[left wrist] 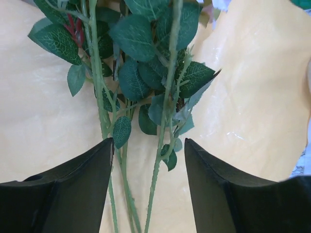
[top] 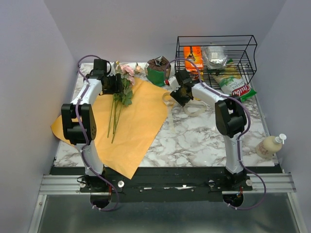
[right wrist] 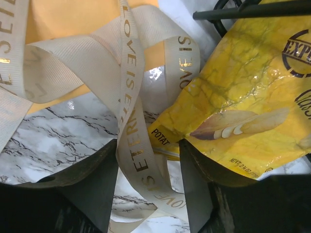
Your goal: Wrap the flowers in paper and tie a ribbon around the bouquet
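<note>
Flowers (left wrist: 146, 82): thin green stems and serrated, veined leaves in frame, lying on the orange paper (left wrist: 252, 97), with a reddish sprig at upper left and pink blooms at the top end of the stems. Left gripper (left wrist: 148, 143) low over them, its two dark fingers (left wrist: 73, 184) spread apart; the stems run down through the gap, a leaf tip just beside each finger. Paper lightly crinkled and glossy, its edge curving at far right against a sliver of pale surface.
</note>
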